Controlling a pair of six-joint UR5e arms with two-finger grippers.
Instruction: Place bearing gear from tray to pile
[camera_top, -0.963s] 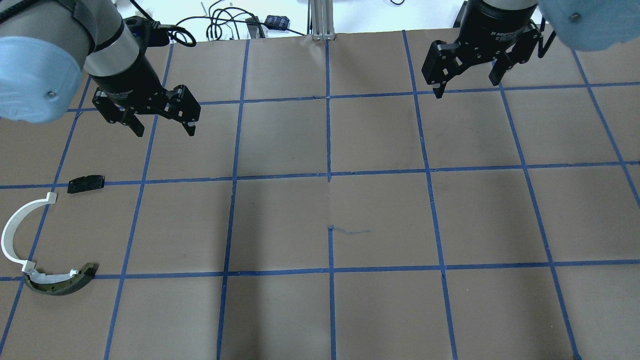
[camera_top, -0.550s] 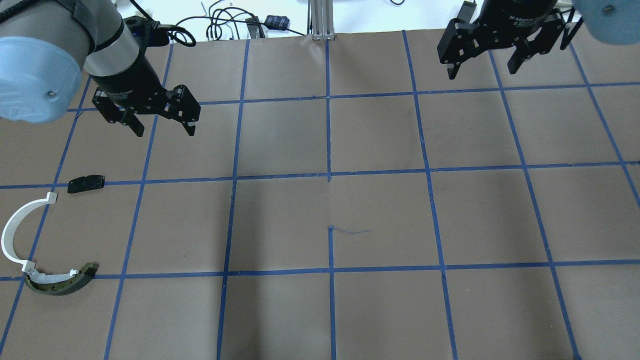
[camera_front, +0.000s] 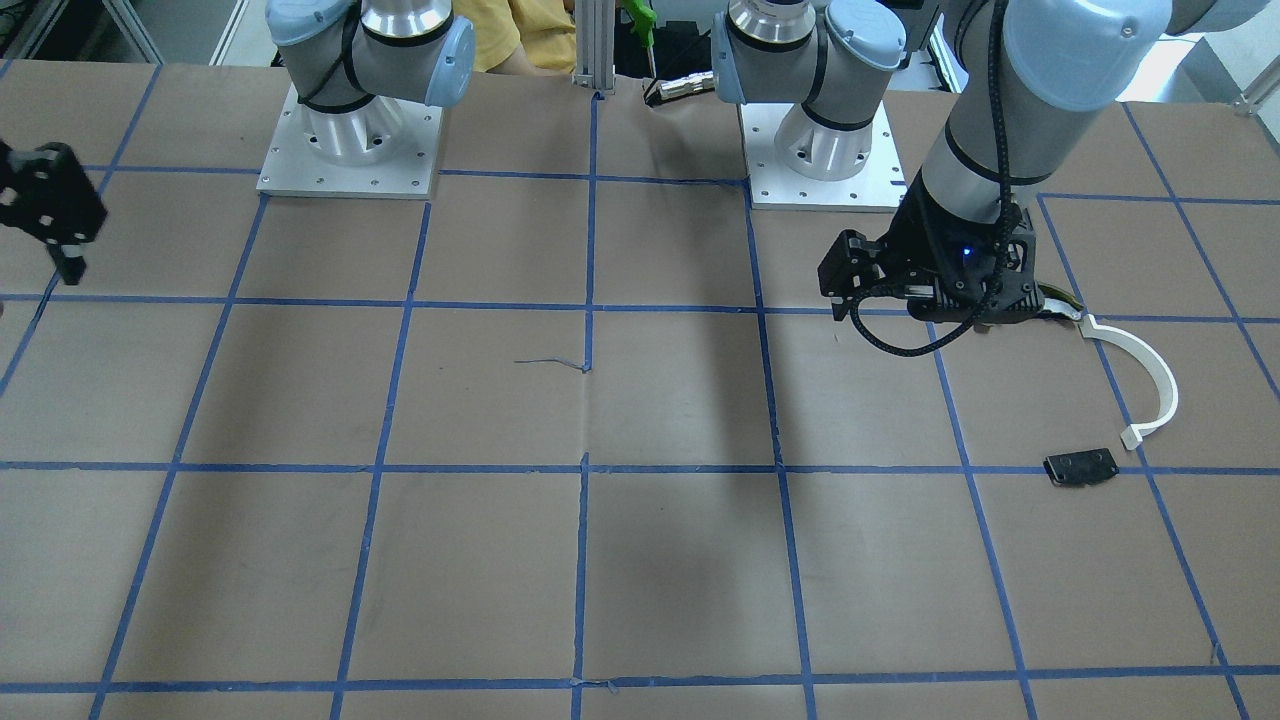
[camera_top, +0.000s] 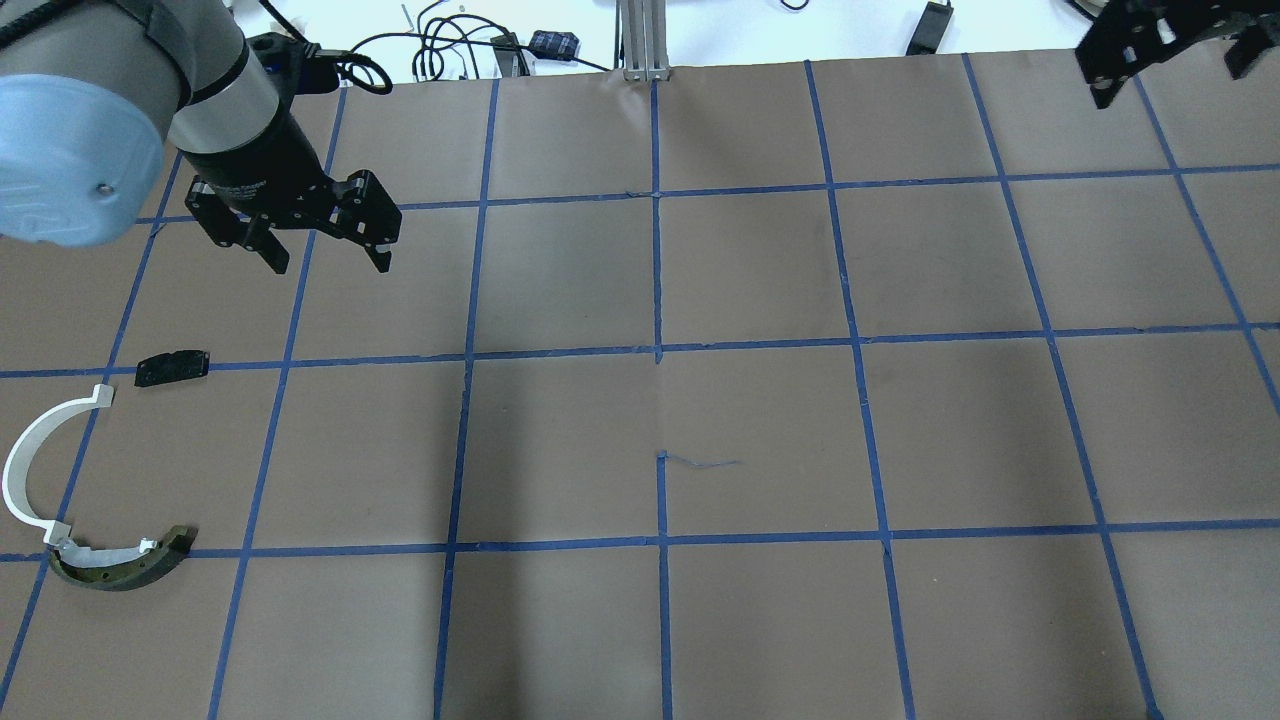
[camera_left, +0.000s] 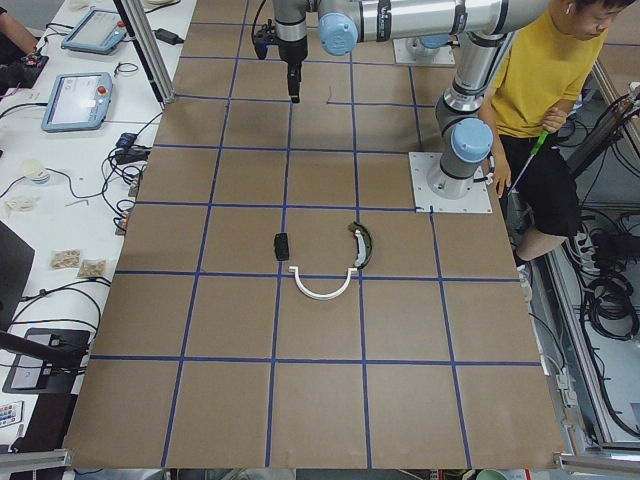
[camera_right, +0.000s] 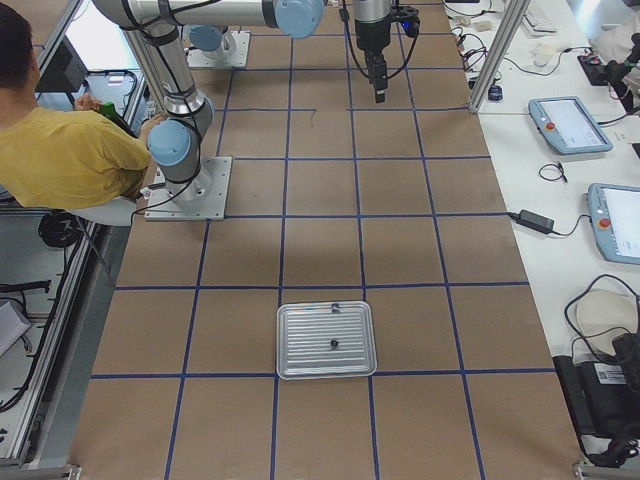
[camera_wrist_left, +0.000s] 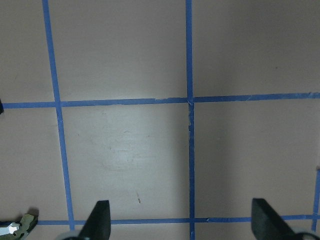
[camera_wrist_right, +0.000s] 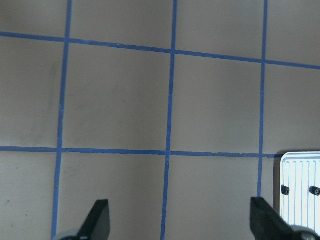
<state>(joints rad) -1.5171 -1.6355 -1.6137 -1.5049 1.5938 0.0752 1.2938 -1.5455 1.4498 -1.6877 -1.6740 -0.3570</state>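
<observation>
A brown table (camera_top: 760, 430) taped in a blue grid is recorded. A ribbed metal tray (camera_right: 300, 345) is set on it. Small dark parts (camera_right: 333, 344) are seen lying in the tray; which is the bearing gear cannot be told. The right gripper (camera_top: 1168, 78) is held over bare table beside the tray, fingers spread and empty; in its wrist view only the tray's corner is shown, outside one fingertip. The left gripper (camera_top: 332, 262) is likewise held spread and empty, well apart from the tray. The pile (camera_top: 120, 574) of curved pieces, with a black plate (camera_top: 172, 367), is laid far from the tray.
</observation>
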